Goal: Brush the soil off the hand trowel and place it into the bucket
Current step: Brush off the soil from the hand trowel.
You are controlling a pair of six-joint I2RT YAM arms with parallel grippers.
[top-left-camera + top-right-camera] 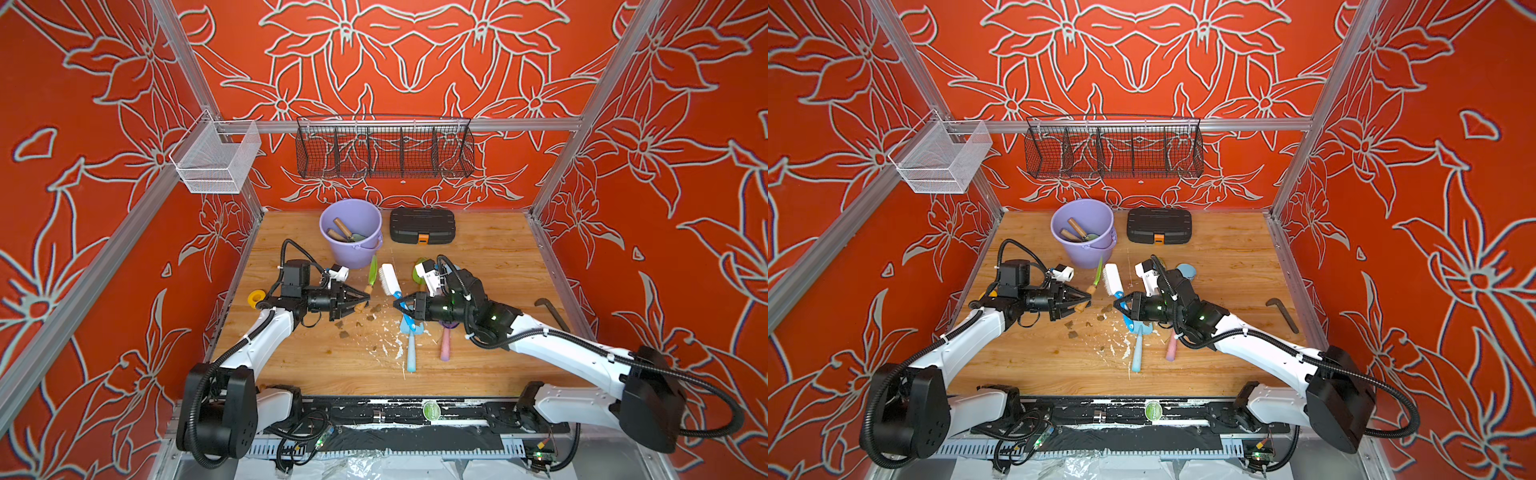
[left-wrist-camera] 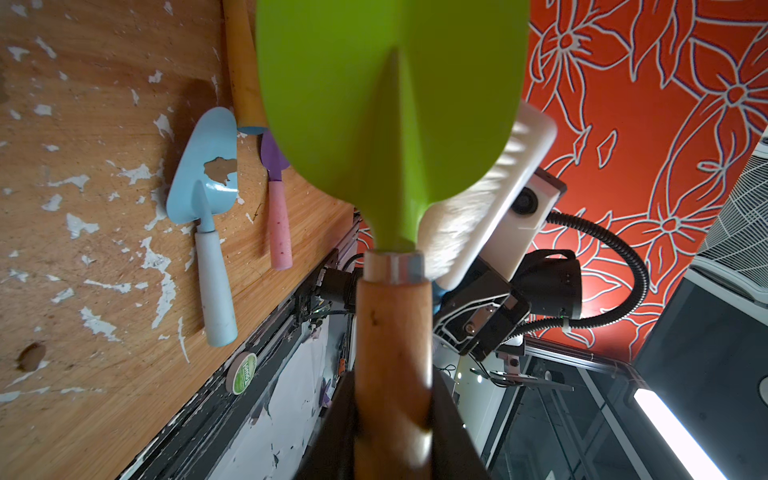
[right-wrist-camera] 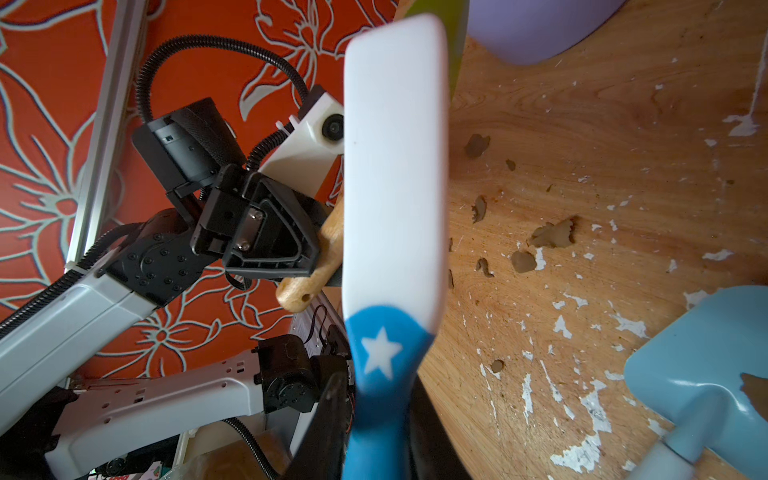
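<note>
Nearby, trowel (image 1: 372,272) beside bucket (image 1: 353,254) wall

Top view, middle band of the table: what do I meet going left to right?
Yellow ring-shaped roll → green-bladed wooden-handled hand trowel → white scrub brush with blue handle → pink-handled purple trowel → black L-shaped hex key.

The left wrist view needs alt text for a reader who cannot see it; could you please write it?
The left gripper clamps the wooden handle of a green trowel, whose blade fills the middle. A white brush sits just behind the blade's edge. On the wooden table lie a light blue trowel with a brown soil smear and a pink-handled trowel.
</note>
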